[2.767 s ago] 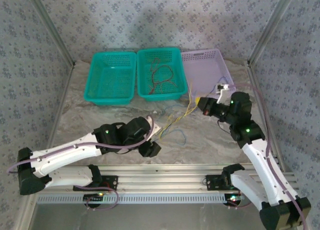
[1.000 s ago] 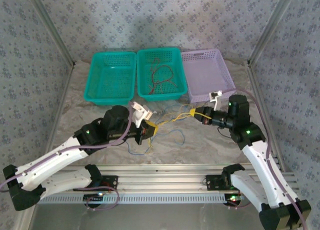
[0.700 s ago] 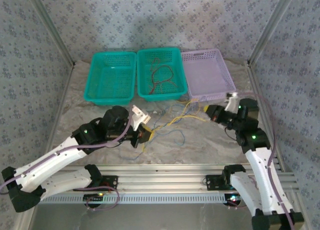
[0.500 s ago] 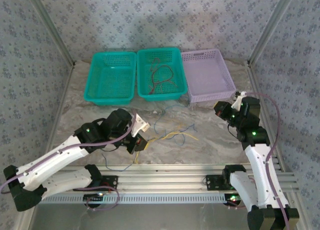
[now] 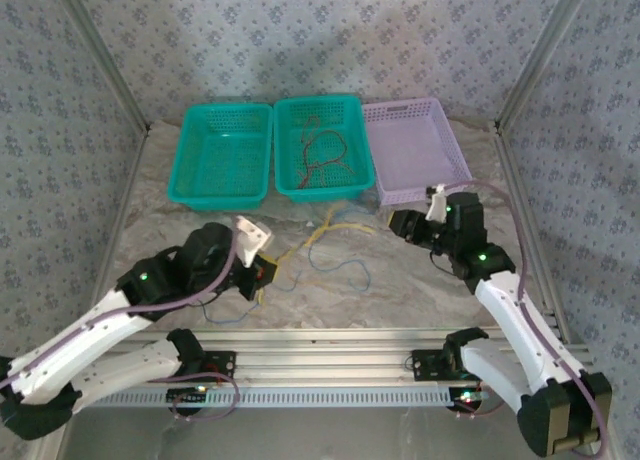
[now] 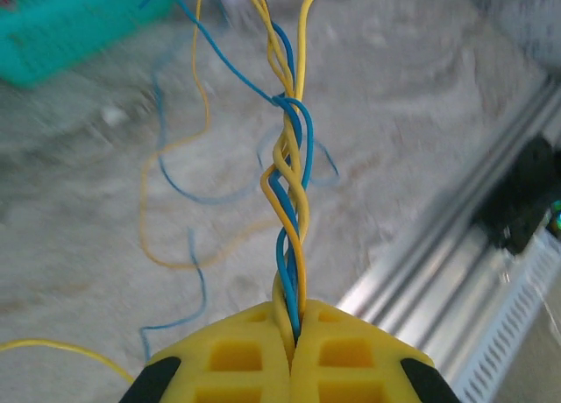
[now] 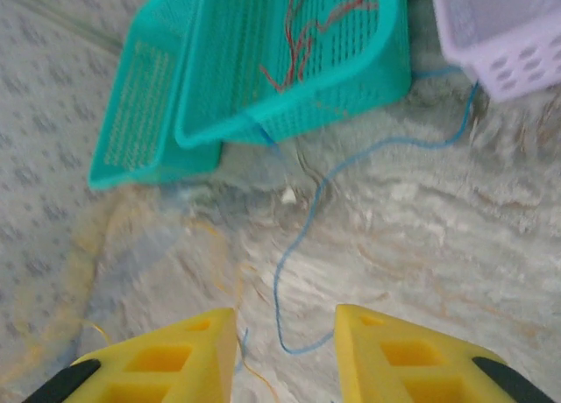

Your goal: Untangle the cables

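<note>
1. Top external view: a grey marbled desk [image 5: 420,290] stands inside blue-patterned walls [image 5: 300,40], with an aluminium rail [image 5: 330,342] along its near edge.
2. A left teal basket [image 5: 218,197], a middle teal basket [image 5: 322,192] and a lilac basket [image 5: 425,192] line the far edge; red cables [image 5: 322,150] lie in the middle one.
3. Yellow and blue cables [image 5: 340,228] sprawl mid-desk between the arms.
4. Left jaws are clamped on a twisted yellow-blue strand [image 6: 289,210]; right jaws stand apart, empty, above a loose blue cable [image 7: 298,236].

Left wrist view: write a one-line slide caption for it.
Left gripper shut on a twisted braid of yellow and blue cables, above the grey table.
</note>
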